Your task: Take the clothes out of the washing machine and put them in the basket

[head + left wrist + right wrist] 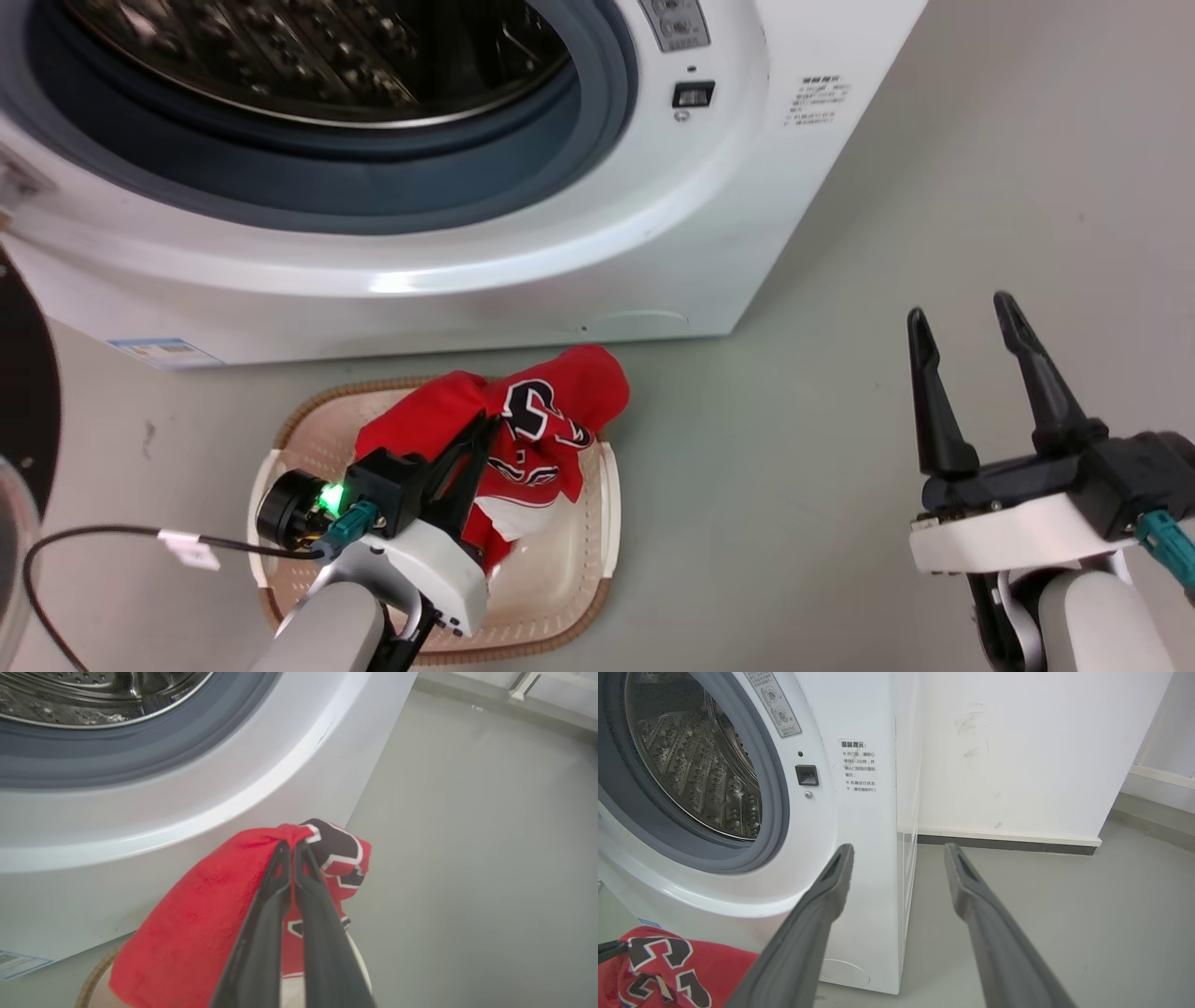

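Dark-fingered and pale-bodied, the left claw (485, 425) sits low at the near left of the head view, over the basket (560, 569). Its two fingers are pressed together on a fold of the clothes (560, 392). In the left wrist view the tips of this claw (290, 845) meet with red cloth (201, 905) pinched between them. A thin black cable (93, 534) loops away from its wrist.

The right claw (962, 313) hangs at the near right above bare grey floor (822, 392), well apart from the basket. Its fingers are spread wide and hold nothing. The right wrist view shows the same wide gap at its tips (899, 849).

The clothes are a bright red bundle with black-and-white lettering and white trim. They are bunched up from the claw's grip and hang down into the cream basket, with their top bulging past the far woven rim. Whether this is one piece or two I cannot tell.

Just beyond the basket stands the white washing machine (560, 252). Its grey rubber seal (373, 182) rings the open mouth. Farther in lies the perforated steel drum (327, 47). A white wall (1017, 742) rises behind the machine.
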Available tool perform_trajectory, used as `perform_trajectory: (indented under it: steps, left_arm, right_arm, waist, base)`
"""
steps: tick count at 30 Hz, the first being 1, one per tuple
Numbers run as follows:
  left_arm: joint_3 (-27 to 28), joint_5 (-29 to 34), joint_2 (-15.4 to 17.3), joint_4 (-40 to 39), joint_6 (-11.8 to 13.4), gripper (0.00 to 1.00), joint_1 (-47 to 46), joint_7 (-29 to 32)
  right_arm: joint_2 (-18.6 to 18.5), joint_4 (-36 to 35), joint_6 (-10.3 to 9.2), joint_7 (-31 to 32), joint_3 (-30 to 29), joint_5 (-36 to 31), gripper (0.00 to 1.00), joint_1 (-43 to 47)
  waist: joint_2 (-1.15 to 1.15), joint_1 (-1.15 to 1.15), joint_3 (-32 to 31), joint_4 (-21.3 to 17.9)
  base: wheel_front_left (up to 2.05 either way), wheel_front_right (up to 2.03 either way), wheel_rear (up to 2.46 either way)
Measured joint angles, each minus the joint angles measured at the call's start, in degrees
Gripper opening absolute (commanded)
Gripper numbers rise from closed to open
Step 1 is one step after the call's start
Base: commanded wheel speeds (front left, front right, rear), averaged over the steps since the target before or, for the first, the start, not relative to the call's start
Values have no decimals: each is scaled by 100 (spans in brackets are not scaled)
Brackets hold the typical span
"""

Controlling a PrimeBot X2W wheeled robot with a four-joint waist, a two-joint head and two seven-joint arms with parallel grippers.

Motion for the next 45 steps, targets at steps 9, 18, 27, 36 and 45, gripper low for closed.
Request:
perform_trajectory:
  steps: [9, 18, 27, 36, 45]
  left_arm:
    - [-222, 198, -30, 1327, -120, 0, -690, -10]
    - [-152, 407, 29, 2215, -142, 0, -1424, -25]
    - [-81, 566, 113, 2928, -138, 0, -1839, -25]
    - [-56, 569, -137, 3573, -144, 0, -2231, -25]
    - [69, 619, -231, 3194, -143, 100, -2119, -25]
  right_arm:
    - [0, -90, 0, 0, 59, 133, 100, -357]
    - [-1, -196, 0, 0, 10, 249, 100, -553]
    - [-2, -315, 0, 1, 40, 431, 100, -566]
    - [-2, -346, 0, 0, 97, 466, 100, -627]
    - [0, -241, 0, 0, 81, 420, 100, -675]
  waist:
    - [0, 0, 851, -242]
    - [0, 1, 1721, -560]
    - [0, 1, 2354, -941]
    - [0, 1, 2642, -1060]
    - [0, 0, 2383, -944]
  base:
    - [0, 0, 0]
    - [0, 0, 0]
    - [0, 0, 0]
    - [0, 0, 0]
    - [0, 0, 0]
